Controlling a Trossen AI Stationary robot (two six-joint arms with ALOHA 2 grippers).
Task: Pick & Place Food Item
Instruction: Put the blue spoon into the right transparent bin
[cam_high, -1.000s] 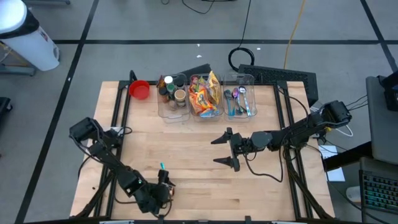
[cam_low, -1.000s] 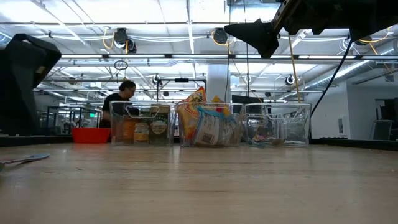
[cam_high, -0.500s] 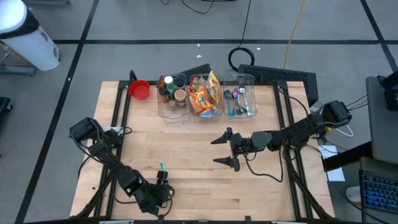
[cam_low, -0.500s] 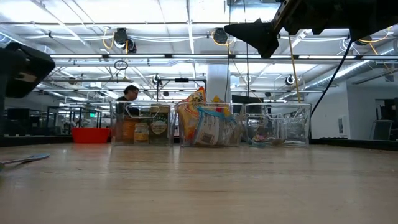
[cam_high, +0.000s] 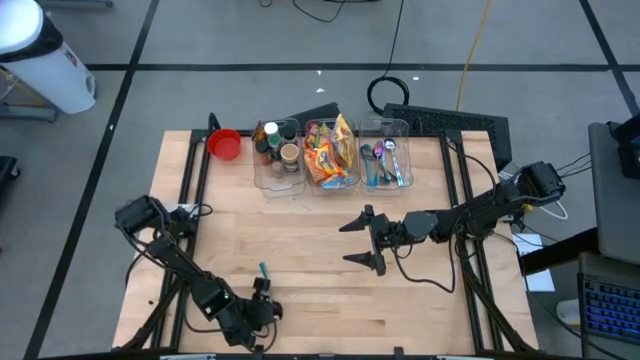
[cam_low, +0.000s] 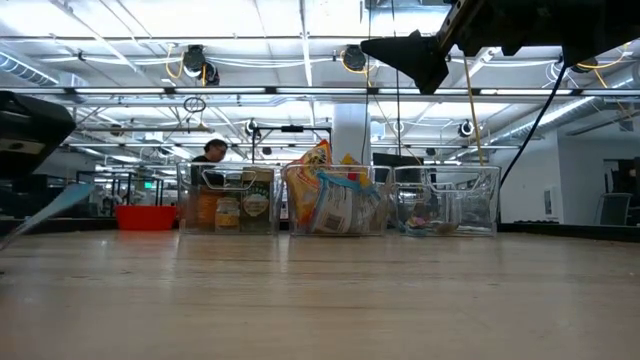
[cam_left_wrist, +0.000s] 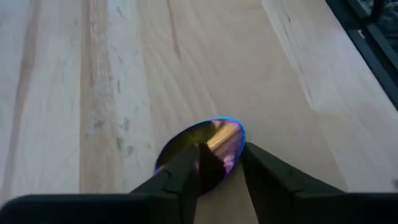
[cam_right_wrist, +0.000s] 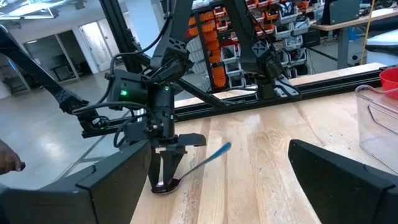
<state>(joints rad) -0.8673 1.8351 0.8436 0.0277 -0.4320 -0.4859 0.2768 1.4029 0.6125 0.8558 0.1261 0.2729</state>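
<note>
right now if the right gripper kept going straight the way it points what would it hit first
Probably the left gripper, which is pinching the spoon bowl-down on the table. The right gripper hangs open above mid-table facing that arm, but height is unclear, so it might pass over.

Four cameras around one wooden table

One camera looks straight down on the whole table (cam_high: 330, 250); another sits at tabletop level, facing the bins (cam_low: 335, 205) and the room behind. The left wrist camera peers closely down at a spoon (cam_left_wrist: 208, 146); the right wrist camera looks across the table at that same spoon (cam_right_wrist: 196, 163).
</note>
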